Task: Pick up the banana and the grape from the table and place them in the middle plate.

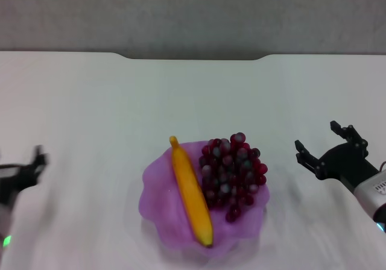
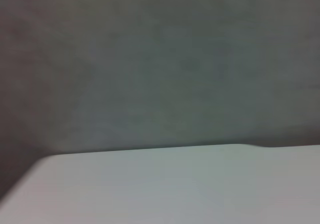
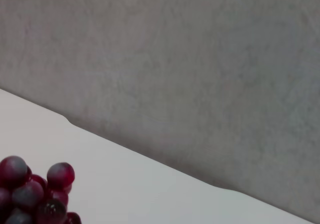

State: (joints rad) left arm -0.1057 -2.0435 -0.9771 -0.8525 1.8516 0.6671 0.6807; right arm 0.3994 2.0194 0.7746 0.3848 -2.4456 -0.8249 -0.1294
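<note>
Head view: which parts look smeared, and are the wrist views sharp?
Head view: left hand smeared, right hand and banana fairly crisp. Left wrist view: soft all over, table edge hazy. Right wrist view: the grape sharp.

From my console this reads as a bare robot test bench in a lab, not a home or kitchen: I see a plain white surface (image 1: 90, 101) with a notched far edge, set hard against a blank grey wall (image 1: 193, 11). The only things laid out are plastic-looking props, a banana (image 1: 190, 190) and a grape (image 1: 232, 173) bunch in a translucent purple middle plate (image 1: 158, 188). Black robot arms reach in from both sides.
</note>
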